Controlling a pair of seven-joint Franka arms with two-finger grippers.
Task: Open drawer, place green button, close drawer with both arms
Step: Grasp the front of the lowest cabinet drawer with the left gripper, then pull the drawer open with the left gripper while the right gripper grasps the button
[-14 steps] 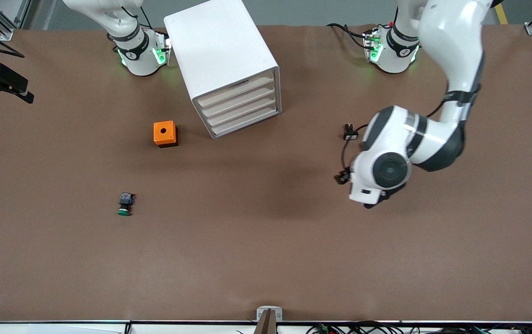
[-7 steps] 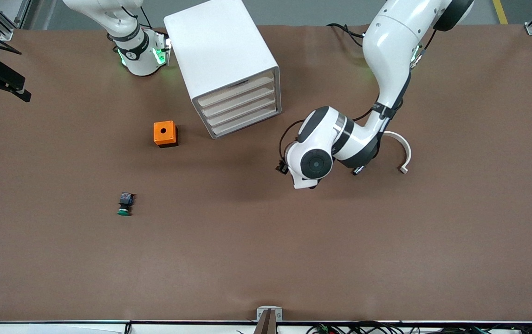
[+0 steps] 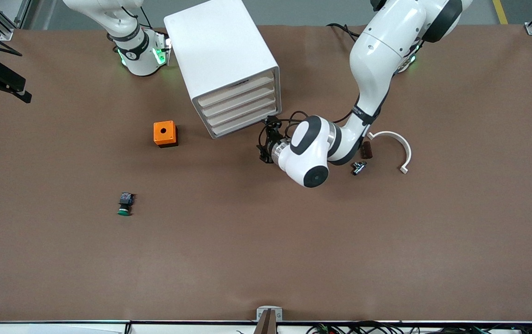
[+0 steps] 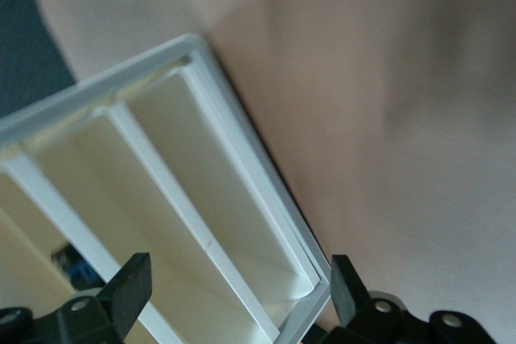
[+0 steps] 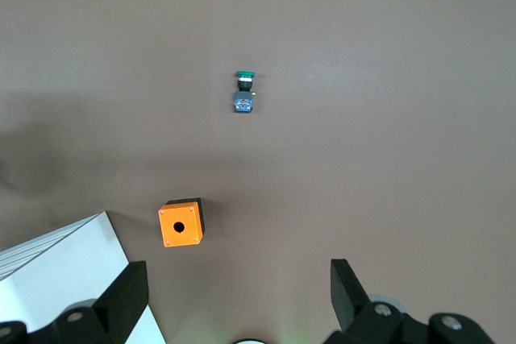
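the left gripper [image 3: 266, 141] hung at centre frame with fingers [image 4: 129, 288] spread, empty, just in front of the cabinet [image 3: 222, 60] by its lowest drawer [image 3: 247, 123], all drawers shut. the button [image 3: 125, 204] lay at lower left on the table [image 3: 266, 255], below the orange cube [image 3: 165, 133]. the right gripper [image 5: 238, 312] waited high at the left edge, jaws parted

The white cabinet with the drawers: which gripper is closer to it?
The left. The left gripper sits open right in front of the cabinet, by its lowest drawers. The right gripper hangs open high over the table, farther away.
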